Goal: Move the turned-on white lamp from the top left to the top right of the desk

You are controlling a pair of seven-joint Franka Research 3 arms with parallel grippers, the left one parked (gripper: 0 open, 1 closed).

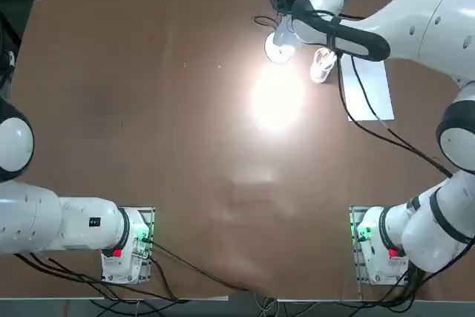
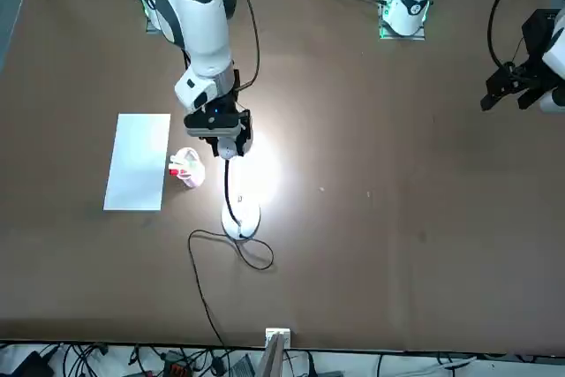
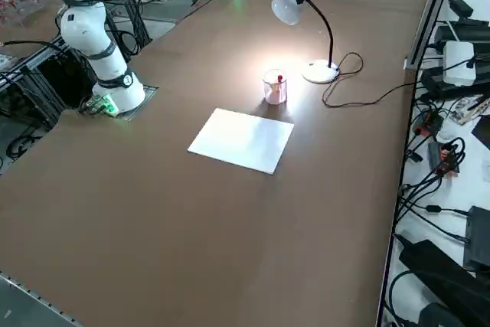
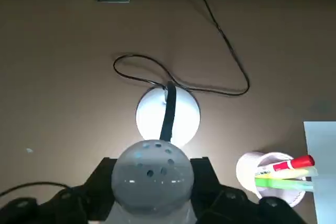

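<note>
End effector: the right end effector [image 4: 152, 203] is clenched on the lamp's head [image 4: 152, 174], one black finger [image 4: 100, 179] on each side of the grey dome, high above the counter [image 1: 148, 109]
Lamp position: the white lamp [image 1: 286, 38] stands near the far edge of the counter, about mid-width and a little toward the robot's right; its round base [image 2: 240, 221] rests flat on the surface and the thin dark neck [image 3: 329, 40] arches up to the head
Key relation: the head sits inside the grip, while the base lies lower down and further from the robot, so a pull on the head will probably tip the base unless the whole lamp is lifted
Long axis: base to head runs from the far edge toward the robot
Cord: the black cord [image 4: 210, 30] loops once beside the base and trails off over the far edge; judged slack enough for a short move
Obstacles: a cup of markers [image 1: 321, 64] stands just beside the base, on the robot's right, with a white paper sheet [image 1: 367, 87] beyond it, both nearer the robot than the way to the far right corner
Surface: brown, matte, flat, with a bright pool of light [image 1: 278, 98] under the head
Room: cables and equipment line the counter's edges
</note>
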